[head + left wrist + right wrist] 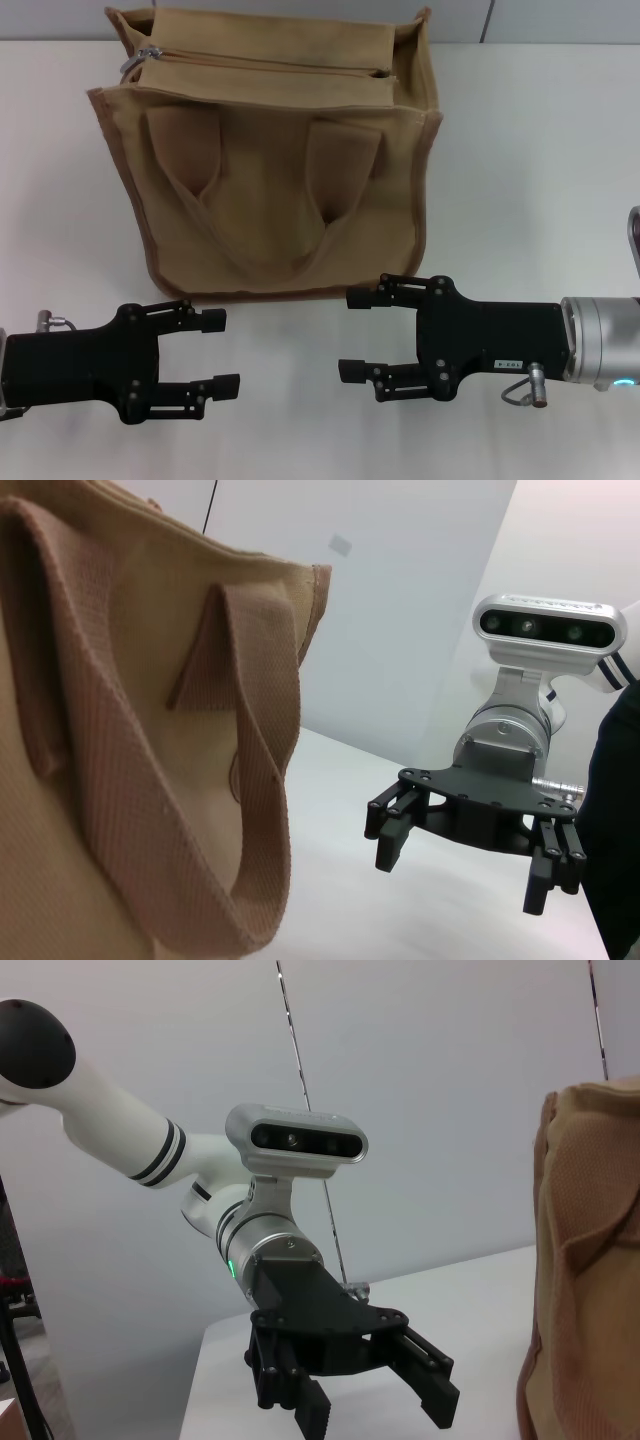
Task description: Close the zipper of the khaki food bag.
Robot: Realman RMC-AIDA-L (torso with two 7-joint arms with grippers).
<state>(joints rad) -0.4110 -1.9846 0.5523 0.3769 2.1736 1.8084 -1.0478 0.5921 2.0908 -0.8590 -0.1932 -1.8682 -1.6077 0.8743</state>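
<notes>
The khaki food bag (270, 190) stands upright on the white table, a loop handle hanging down the front. The zipper (270, 62) runs across the top panel, and its silver slider (148, 55) sits at the bag's left end. My left gripper (222, 352) is open and empty, low in front of the bag's left corner. My right gripper (352, 335) is open and empty, in front of the bag's right half. The left wrist view shows the bag's front (120, 730) and the right gripper (462, 870). The right wrist view shows the left gripper (375, 1405) and the bag's side (590, 1260).
The white table (540, 170) extends on both sides of the bag and between the two grippers. A pale wall stands behind the bag.
</notes>
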